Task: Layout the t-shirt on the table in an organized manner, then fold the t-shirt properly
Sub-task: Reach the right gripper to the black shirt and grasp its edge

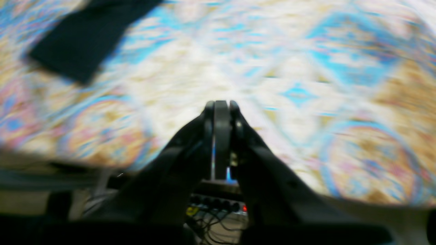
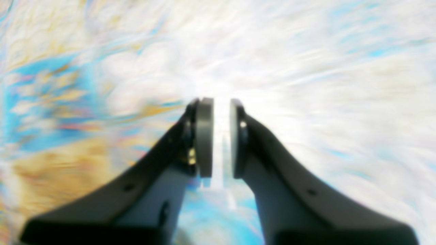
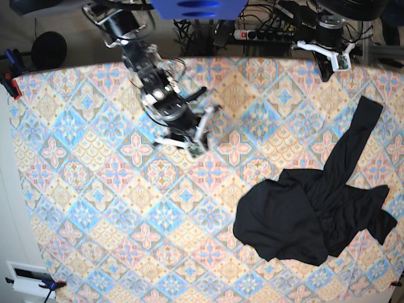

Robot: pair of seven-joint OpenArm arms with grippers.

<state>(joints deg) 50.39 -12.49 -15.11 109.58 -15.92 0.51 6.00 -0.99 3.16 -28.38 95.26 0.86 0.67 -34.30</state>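
The black t-shirt point(image 3: 309, 214) lies crumpled on the right side of the patterned table point(image 3: 95, 189), with one long sleeve point(image 3: 365, 120) stretched toward the far right edge. In the left wrist view a sleeve end point(image 1: 81, 37) shows at the upper left. My left gripper point(image 1: 221, 103) is shut and empty; it hangs over the far right edge of the table point(image 3: 327, 68), apart from the sleeve. My right gripper point(image 2: 221, 102) has its jaws slightly parted with nothing between them. It hovers over bare cloth at centre left point(image 3: 201, 134), well away from the t-shirt. Both wrist views are motion-blurred.
A power strip point(image 3: 265, 33) and cables lie beyond the far edge. A round black object point(image 3: 49, 49) sits off the table at the far left, with red clamps point(image 3: 9, 82) on the left edge. A white box point(image 3: 25, 278) is at the near left corner.
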